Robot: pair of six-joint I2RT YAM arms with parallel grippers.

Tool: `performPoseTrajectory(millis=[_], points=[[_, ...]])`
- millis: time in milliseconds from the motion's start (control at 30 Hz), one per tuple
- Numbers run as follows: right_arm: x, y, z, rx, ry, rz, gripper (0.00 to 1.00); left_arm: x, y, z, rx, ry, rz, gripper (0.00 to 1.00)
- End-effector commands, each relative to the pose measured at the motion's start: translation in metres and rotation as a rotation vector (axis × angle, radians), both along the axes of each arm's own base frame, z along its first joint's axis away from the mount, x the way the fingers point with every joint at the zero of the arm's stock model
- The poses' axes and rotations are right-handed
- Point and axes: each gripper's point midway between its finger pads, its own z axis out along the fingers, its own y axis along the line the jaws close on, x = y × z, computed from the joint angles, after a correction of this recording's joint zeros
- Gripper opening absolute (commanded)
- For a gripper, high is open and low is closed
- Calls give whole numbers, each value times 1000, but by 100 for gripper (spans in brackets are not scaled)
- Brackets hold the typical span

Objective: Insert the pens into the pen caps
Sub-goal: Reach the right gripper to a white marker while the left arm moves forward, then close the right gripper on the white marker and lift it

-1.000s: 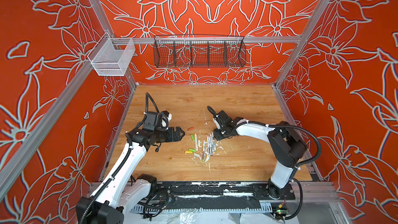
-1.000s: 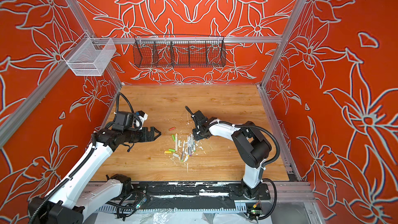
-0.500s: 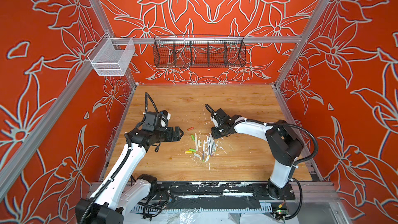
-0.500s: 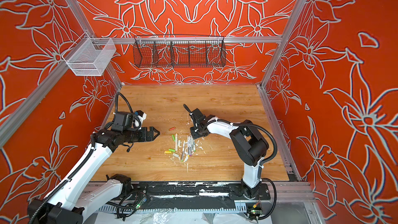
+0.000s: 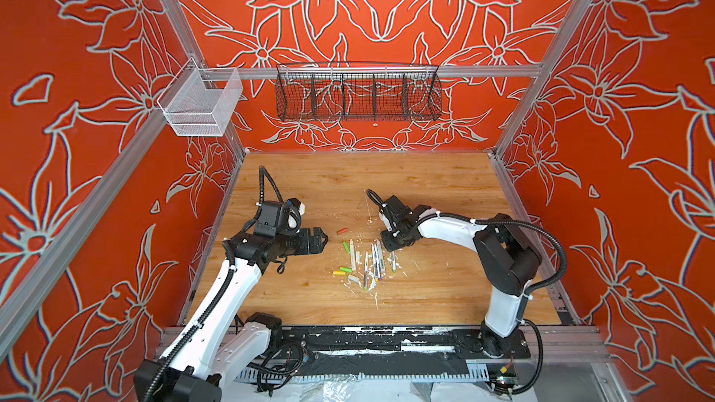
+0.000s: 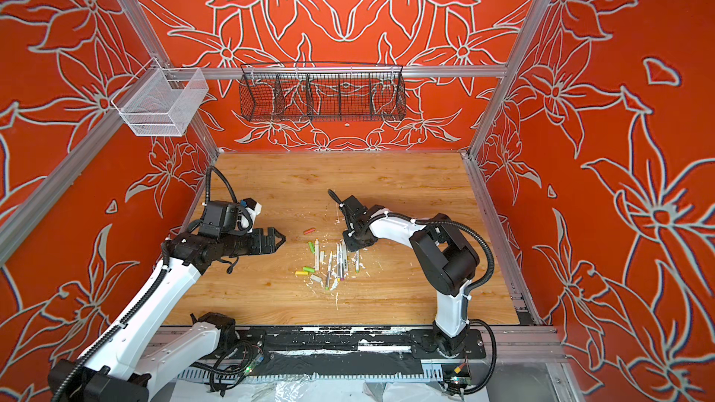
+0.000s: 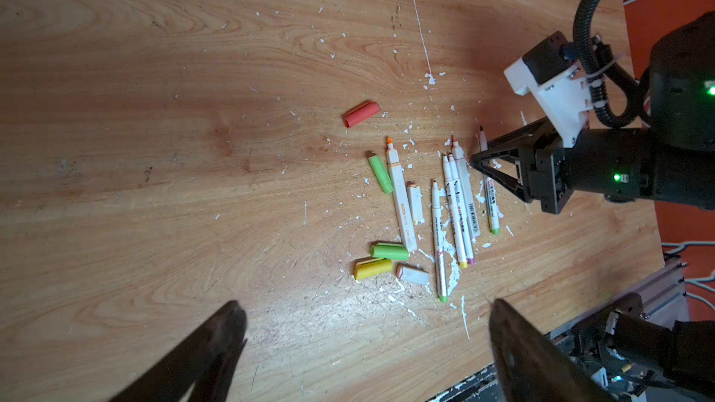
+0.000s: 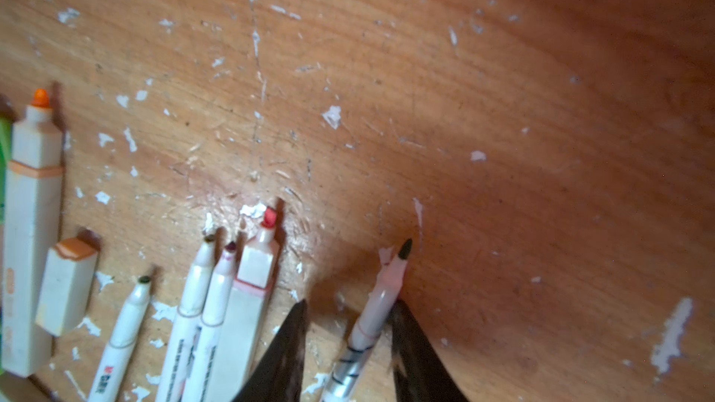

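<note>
Several pens point(image 5: 373, 261) lie side by side on the wooden table, white barrels with their tips pointing away from the front rail. Pen caps lie round them: a red one point(image 7: 361, 113), two green point(image 7: 380, 174) point(image 7: 389, 252), a yellow point(image 7: 373, 268) and a pale grey point(image 7: 414, 275). My right gripper point(image 8: 350, 303) is down at the pile's right edge and straddles the dark-tipped pen point(image 8: 387, 284). One finger touches it and the other stands off with a gap. My left gripper point(image 7: 367, 305) hovers wide open left of the pile point(image 5: 323, 239), holding nothing.
White paint flecks point(image 7: 429, 79) litter the wood around the pens. A black wire basket point(image 5: 358, 92) and a white mesh bin point(image 5: 201, 104) hang on the back rail. The black front rail point(image 5: 387, 338) runs along the table's near edge.
The right gripper has shifted slightly over the right end of the pens. The left arm has hardly moved.
</note>
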Motion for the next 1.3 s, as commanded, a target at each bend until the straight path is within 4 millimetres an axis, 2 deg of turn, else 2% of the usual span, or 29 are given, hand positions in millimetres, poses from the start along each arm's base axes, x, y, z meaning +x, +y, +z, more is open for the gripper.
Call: performPoseTrajectory(millis=[0,233,400,567,667,733,833,1100,1167,1267], points=[[-7,-14,-11,-90,42,-15,33,-2,-3,8,-18,-13,-4,97],[-5,-22,-21,-156,58,-50,17,-1,-10,14,-58,-18,-9,97],[0,-21,-20,-156,45,-63,12,-1,-32,20,-187,-45,-28,97],[6,-6,-4,-69,9,-57,9,1,-56,24,-259,-105,-60,97],[10,10,16,34,-30,-30,8,4,-69,23,-279,-137,-90,97],[10,27,37,151,-76,17,7,5,-78,22,-296,-169,-113,97],[8,40,66,278,-138,58,7,7,-91,21,-332,-217,-153,97],[-9,79,137,622,-192,159,7,4,-120,29,-429,-362,-313,99],[-13,88,156,722,-205,178,7,1,-125,33,-460,-401,-350,100],[-20,98,181,840,-230,207,7,-3,-127,39,-494,-462,-379,96]])
